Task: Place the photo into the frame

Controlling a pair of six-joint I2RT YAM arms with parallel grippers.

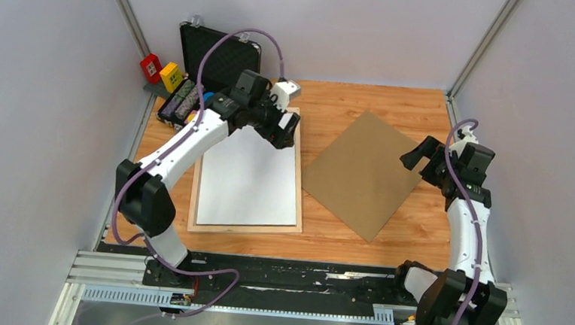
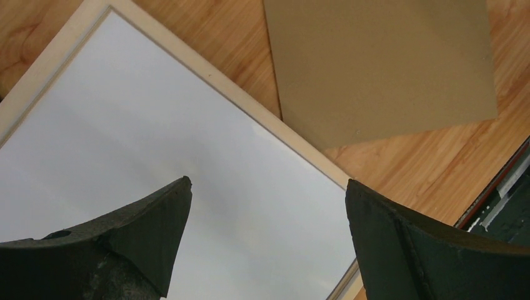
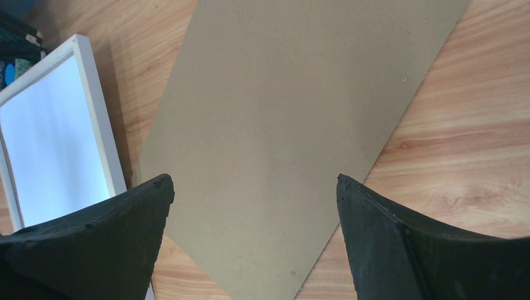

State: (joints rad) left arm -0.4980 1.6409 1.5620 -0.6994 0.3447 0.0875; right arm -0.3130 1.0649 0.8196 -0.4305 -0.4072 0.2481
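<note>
On the counter [image 1: 364,99], left of centre: frame [image 1: 244,228] lying flat, photo [image 1: 245,182] (white side up) sitting inside it. Left hand [image 1: 282,132] hovering over its far edge, fingers spread. Right hand [image 1: 419,154], likewise spread, hovering over the brown board [image 1: 363,175].

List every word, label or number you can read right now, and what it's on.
None can be read.
Dark marks on the red block and the yellow block: too small to read.
No lettering in sight on the frame, the brown board or the black case.
</note>
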